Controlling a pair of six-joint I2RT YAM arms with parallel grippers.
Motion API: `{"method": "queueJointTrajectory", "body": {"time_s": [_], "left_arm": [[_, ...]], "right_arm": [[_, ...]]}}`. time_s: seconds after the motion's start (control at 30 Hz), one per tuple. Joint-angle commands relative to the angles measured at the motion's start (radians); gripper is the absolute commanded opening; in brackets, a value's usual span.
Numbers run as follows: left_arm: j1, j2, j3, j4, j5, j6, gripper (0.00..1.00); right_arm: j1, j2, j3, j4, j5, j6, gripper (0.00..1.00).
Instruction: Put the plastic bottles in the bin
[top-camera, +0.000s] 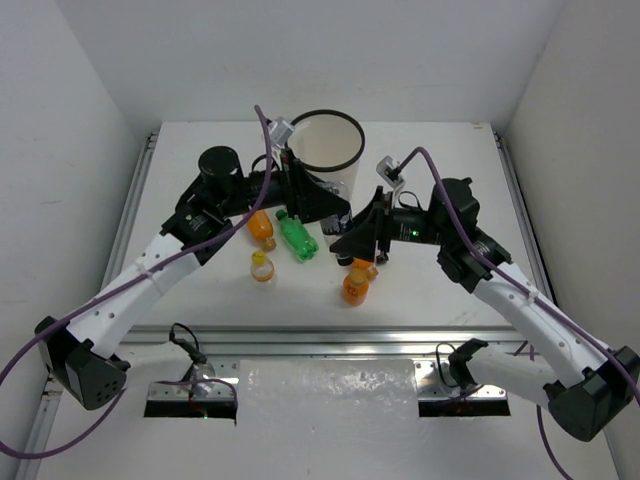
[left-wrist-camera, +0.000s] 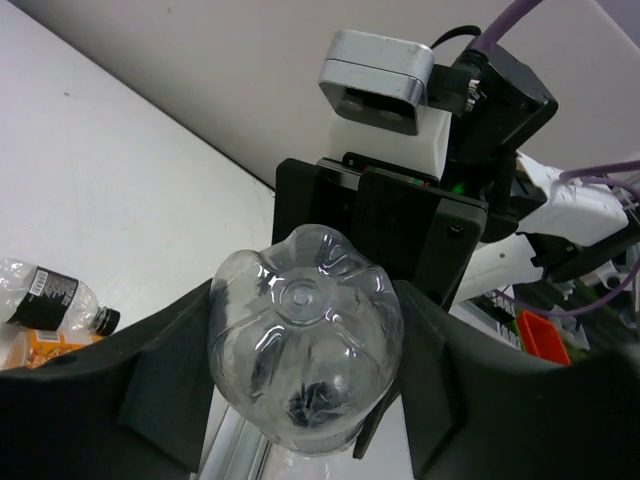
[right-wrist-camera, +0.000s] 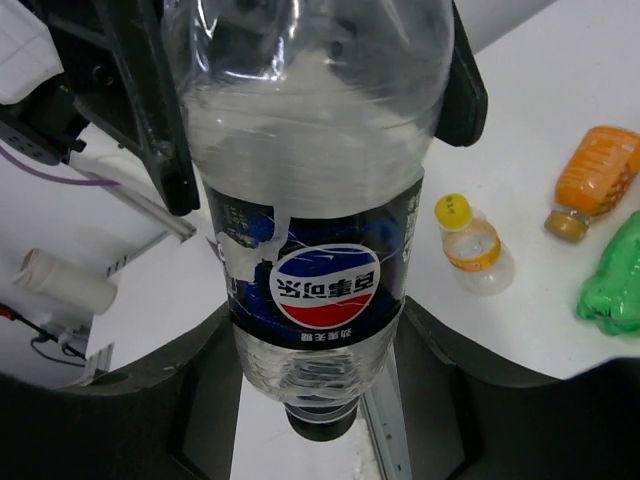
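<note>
Left pincer: my left pincer (left-wrist-camera: 305, 375) is closed round the base end of a clear bottle (left-wrist-camera: 305, 340), with a finger pressed on each side. The ribbed bottom faces my wrist camera.
Right pincer: my right pincer (right-wrist-camera: 315, 395) clamps the same bottle at the neck end, by the blue label, cap pointing down.
Why two grips: the bottle spans the air between both pincers. I judge this a handover, to the arm better placed for the bin.
Bin: the bin (top-camera: 362, 140) stands upright at the back of the bench (top-camera: 450, 290), just behind where the pincers meet, mouth up.
On the bench: a green bottle (top-camera: 297, 238) and an orange bottle (top-camera: 262, 227) lie by my left arm. A yellow-capped bottle (top-camera: 262, 266) lies nearer, and a second orange bottle (top-camera: 355, 288) lies under my right arm.
Next: one pincer must let go before the other carries the bottle over the rim. If both let go, it would drop short of the bin.
Progress: I judge there is much left, with at least four bottles lying out.
</note>
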Motion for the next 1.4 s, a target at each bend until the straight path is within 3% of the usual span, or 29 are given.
{"method": "queueJointTrajectory", "body": {"time_s": [0.0, 0.03, 0.1, 0.13, 0.17, 0.2, 0.23, 0.27, 0.3, 0.37, 0.5, 0.7, 0.77, 0.8, 0.83, 0.87, 0.93, 1.0, 1.2, 1.23, 1.37], "left_arm": [[-0.011, 0.019, 0.025, 0.059, 0.018, 0.004, 0.35], [-0.011, 0.045, 0.056, 0.045, 0.021, 0.007, 0.27], [-0.011, 0.088, 0.116, 0.014, 0.035, 0.023, 0.03], [-0.011, 0.098, 0.145, -0.048, 0.023, 0.03, 0.03], [-0.009, 0.105, 0.177, -0.087, -0.076, 0.059, 0.02], [-0.009, 0.118, 0.261, -0.178, -0.168, 0.076, 0.0], [-0.009, 0.128, 0.313, -0.225, -0.265, 0.088, 0.0], [-0.008, 0.142, 0.419, -0.272, -0.478, 0.117, 0.0], [-0.007, 0.183, 0.47, -0.341, -0.585, 0.133, 0.0], [0.014, 0.233, 0.597, -0.372, -0.801, 0.162, 0.0], [0.081, 0.419, 0.758, -0.369, -0.845, 0.217, 0.0], [0.154, 0.67, 0.952, -0.371, -0.864, 0.28, 0.02], [0.166, 0.717, 0.943, -0.336, -0.852, 0.294, 0.22], [0.17, 0.733, 0.944, -0.313, -0.845, 0.294, 0.31], [0.178, 0.75, 0.958, -0.305, -0.813, 0.294, 0.52], [0.181, 0.785, 0.97, -0.303, -0.806, 0.294, 0.61], [0.184, 0.822, 1.037, -0.332, -0.784, 0.287, 0.74], [0.184, 0.849, 1.067, -0.355, -0.761, 0.28, 0.78], [0.175, 0.706, 0.972, -0.372, -0.726, 0.241, 0.87], [0.172, 0.635, 0.91, -0.378, -0.732, 0.236, 0.94], [0.163, 0.399, 0.658, -0.38, -0.7, 0.191, 0.98]], "right_arm": [[0.004, -0.011, 0.049, 0.073, -0.051, -0.008, 0.26], [0.004, -0.016, 0.049, 0.082, -0.055, -0.007, 0.27], [0.004, -0.033, 0.055, 0.058, -0.026, -0.032, 0.44], [0.004, -0.043, 0.06, 0.032, 0.022, -0.051, 0.97], [0.003, -0.059, 0.077, -0.015, 0.096, -0.106, 0.99], [0.003, -0.1, 0.081, -0.13, 0.188, -0.125, 0.99], [0.003, -0.126, 0.086, -0.184, 0.409, -0.138, 0.99], [0.001, -0.152, 0.083, -0.291, 0.533, -0.146, 0.99], [0.001, -0.196, 0.081, -0.343, 0.654, -0.137, 0.99], [0.001, -0.223, 0.078, -0.472, 0.964, -0.113, 0.99], [-0.005, -0.215, 0.077, -0.575, 1.198, -0.12, 0.99], [-0.048, -0.106, 0.04, -0.536, 1.203, -0.191, 0.99], [-0.117, -0.051, 0.008, -0.463, 1.131, -0.217, 0.99], [-0.149, -0.027, -0.004, -0.432, 1.009, -0.221, 0.99], [-0.193, 0.039, -0.012, -0.389, 0.967, -0.224, 0.99], [-0.201, 0.077, -0.015, -0.367, 0.944, -0.235, 0.99], [-0.203, 0.165, 0.005, -0.343, 0.913, -0.269, 0.98], [-0.204, 0.288, 0.017, -0.313, 0.865, -0.284, 0.97], [-0.209, 0.573, 0.067, -0.218, 0.81, -0.313, 0.93], [-0.209, 0.596, 0.068, -0.189, 0.792, -0.315, 0.91], [-0.215, 0.694, 0.078, -0.135, 0.792, -0.326, 0.84]]}}
